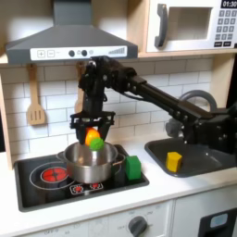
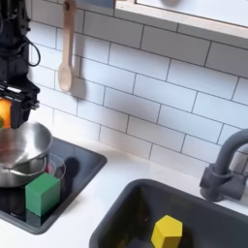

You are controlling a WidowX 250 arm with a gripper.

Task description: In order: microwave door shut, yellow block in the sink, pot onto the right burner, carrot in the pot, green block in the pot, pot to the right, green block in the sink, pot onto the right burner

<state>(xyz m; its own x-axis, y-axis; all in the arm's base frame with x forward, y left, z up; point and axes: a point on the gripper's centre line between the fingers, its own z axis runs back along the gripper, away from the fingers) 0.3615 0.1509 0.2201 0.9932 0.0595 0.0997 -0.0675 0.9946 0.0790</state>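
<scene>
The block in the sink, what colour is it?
Yellow; the block shows best in the second exterior view.

Behind the gripper, a wall of white brick-laid tiles with grey joints, unevenly lit, with some shadows. To the first exterior view's left of the gripper, a wooden spatula hanging flat against the tiles. Above the gripper, a grey range hood with a row of small controls along its front edge. Below the gripper, a black hob with red rings, set in a white counter. Lower still, a white cabinet front with a round knob.
</scene>
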